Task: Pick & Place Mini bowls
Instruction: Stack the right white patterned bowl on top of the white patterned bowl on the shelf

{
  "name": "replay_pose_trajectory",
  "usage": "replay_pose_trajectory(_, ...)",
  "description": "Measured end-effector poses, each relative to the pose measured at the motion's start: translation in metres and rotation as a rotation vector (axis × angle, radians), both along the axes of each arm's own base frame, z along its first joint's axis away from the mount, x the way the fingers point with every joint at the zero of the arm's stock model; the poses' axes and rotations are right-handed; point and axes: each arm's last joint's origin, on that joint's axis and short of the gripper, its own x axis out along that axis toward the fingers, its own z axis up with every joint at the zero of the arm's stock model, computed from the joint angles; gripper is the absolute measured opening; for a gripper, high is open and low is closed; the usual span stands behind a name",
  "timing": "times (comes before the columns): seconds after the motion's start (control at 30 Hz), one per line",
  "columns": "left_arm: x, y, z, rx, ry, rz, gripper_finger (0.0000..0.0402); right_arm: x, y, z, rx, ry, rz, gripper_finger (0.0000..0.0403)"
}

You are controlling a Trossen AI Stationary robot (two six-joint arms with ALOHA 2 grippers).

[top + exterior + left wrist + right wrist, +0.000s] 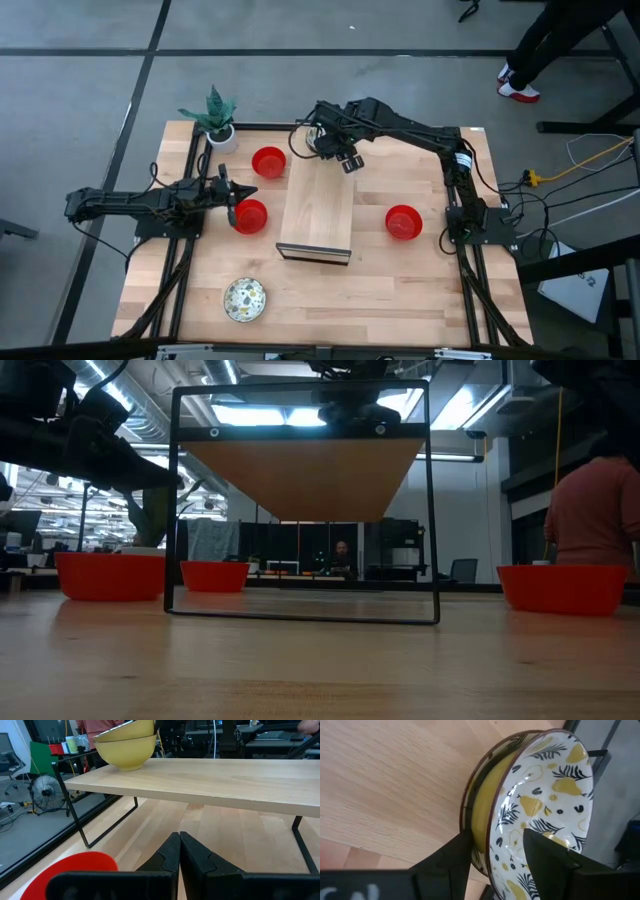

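On my screens, item by item:

Right claw [492, 851]: over the far end of the wooden riser shelf [318, 210], fingers part open around the rim of the top patterned bowl [545, 805], one finger inside, one outside. That bowl sits nested in a second yellow-sided bowl [481, 795] on the shelf top; in the left wrist view I see the stacked pair [127, 745] at the shelf's far corner.

Left claw [179, 857]: fingers pressed together, holding nothing, low over the bench [400, 290] at the shelf's left side. A red bowl [250, 215] lies just beside it, close under the wrist.

Second red bowl [268, 161]: far-left of the shelf, near the potted plant [215, 118].

Third red bowl [403, 221]: right of the shelf, well apart from either claw.

Speckled bowl [244, 299]: alone near the front-left of the bench.

Person [595, 510]: partly in sight beyond the bench in the low view.
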Motion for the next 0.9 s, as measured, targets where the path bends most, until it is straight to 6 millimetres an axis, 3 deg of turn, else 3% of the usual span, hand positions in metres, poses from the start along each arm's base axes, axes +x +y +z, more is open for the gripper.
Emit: replay_pose_trajectory(0.9, 0.0000, 0.0000, 0.0000, 0.000, 0.000, 0.000, 0.0004, 0.0001, 0.0101, 0.0044, -0.018, -0.003, 0.033, 0.0177)
